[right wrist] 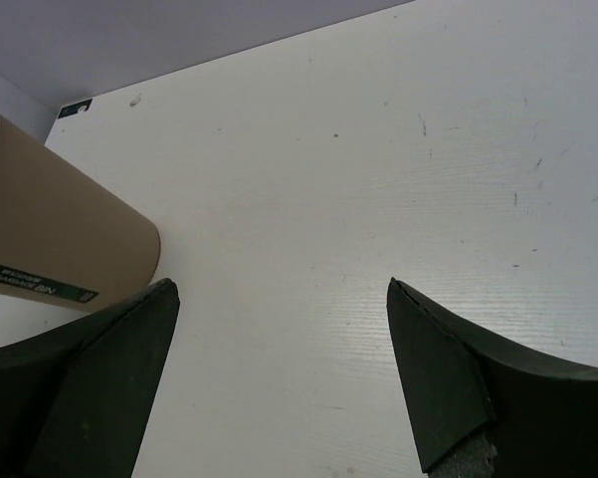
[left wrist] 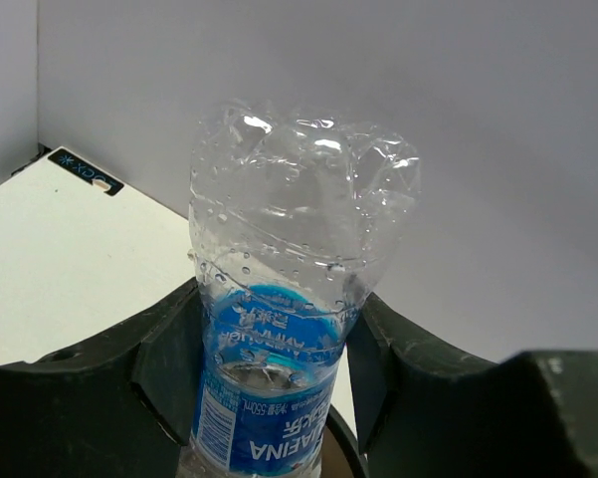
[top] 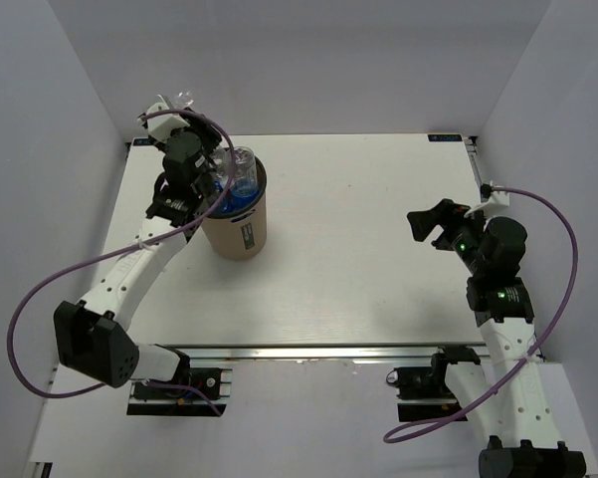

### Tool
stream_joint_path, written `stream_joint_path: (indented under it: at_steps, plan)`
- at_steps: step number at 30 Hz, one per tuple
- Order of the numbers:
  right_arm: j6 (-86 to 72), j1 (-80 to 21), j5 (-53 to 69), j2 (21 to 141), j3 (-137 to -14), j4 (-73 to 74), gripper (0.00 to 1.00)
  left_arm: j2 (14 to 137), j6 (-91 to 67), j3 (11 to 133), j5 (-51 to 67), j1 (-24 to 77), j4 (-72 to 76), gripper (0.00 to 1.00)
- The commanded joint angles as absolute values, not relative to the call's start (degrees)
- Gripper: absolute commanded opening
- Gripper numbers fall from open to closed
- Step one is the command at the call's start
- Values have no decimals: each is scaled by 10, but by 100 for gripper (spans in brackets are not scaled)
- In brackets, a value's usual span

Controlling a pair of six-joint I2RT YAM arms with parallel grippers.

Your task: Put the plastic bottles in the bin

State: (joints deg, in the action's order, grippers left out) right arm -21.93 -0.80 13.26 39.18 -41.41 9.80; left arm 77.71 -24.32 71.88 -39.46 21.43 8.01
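Note:
My left gripper [top: 219, 171] is opening around a clear plastic bottle [top: 242, 167] with a blue label over the mouth of the tan bin [top: 241, 231]. In the left wrist view the bottle [left wrist: 279, 329] stands between my two fingers [left wrist: 169, 363], base up and crumpled, its lower end over the bin's dark rim [left wrist: 344, 454]. Blue shows inside the bin below it; I cannot tell how many bottles lie there. My right gripper [top: 425, 223] is open and empty above the bare table at the right; it also shows in the right wrist view [right wrist: 279, 299].
The bin's side with a dark label [right wrist: 40, 284] shows at the left of the right wrist view. Grey walls enclose the white table [top: 368, 249] on the left, back and right. A purple cable loops beside each arm.

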Motion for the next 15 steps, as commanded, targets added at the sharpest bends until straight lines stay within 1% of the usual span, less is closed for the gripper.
stream_joint_path:
  at_steps: [1, 7, 11, 15]
  plan:
    - [-216, -7, 134, 379, -411, 77, 89, 789, -253, 729, -393, 213, 66, 62]
    - [-215, -7, 133, 376, -410, 75, 89, 818, -232, 702, -385, 213, 101, 62]
    - [-216, -6, 130, 376, -409, 74, 89, 838, -230, 707, -383, 213, 84, 62]
    - [-214, -6, 127, 379, -406, 72, 89, 841, -225, 682, -375, 214, 65, 62]
